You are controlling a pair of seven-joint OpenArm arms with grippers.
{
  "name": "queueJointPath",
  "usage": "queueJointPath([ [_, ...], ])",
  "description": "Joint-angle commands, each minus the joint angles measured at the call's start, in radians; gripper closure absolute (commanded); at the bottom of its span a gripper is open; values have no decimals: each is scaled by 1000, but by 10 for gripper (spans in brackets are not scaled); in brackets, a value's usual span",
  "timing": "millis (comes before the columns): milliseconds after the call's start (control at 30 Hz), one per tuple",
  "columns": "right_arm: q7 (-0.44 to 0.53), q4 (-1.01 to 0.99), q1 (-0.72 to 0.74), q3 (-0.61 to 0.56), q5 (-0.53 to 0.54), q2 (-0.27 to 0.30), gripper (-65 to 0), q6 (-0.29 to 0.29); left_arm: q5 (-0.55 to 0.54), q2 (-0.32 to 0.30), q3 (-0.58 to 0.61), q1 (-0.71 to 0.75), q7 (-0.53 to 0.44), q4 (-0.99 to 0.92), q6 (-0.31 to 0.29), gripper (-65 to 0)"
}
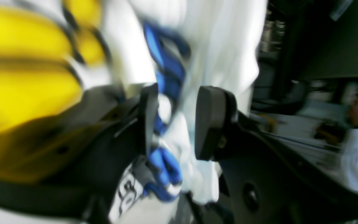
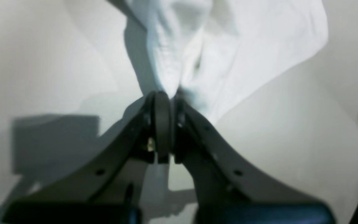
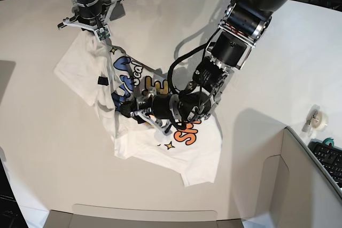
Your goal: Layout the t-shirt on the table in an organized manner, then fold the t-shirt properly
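Between the spread pads of the left tool (image 1: pixel 174 121) hangs a bunched fold of the t-shirt (image 3: pixel 160 132), soft white cotton with blue and yellow print; the pads stand apart on either side of the fold, so it looks loose, not clamped. Out at the far corner, the right tool (image 2: pixel 163 96) is pressed together, pinching a plain white edge. Crumpled on the smooth white bench (image 3: pixel 43 132), the shirt stretches from the right tool to well past the left one. Left is nearer the bunched middle.
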Motion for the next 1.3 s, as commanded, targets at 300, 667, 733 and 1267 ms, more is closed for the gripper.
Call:
queueJointPath([
  [300, -9, 10, -25, -13, 9, 25, 0, 56, 55, 20, 6, -117, 4, 20, -15, -211],
  [667, -11, -19, -22, -109, 8, 40, 0, 56, 58, 102, 9, -155, -5, -34, 6, -217],
  [733, -11, -21, -23, -112, 8, 40, 0, 56, 58, 112, 9, -193, -7, -83, 11, -239],
  [1267, -11, -21, -28, -112, 8, 42, 0, 56, 58, 113, 156, -276, -91, -219, 14, -297],
])
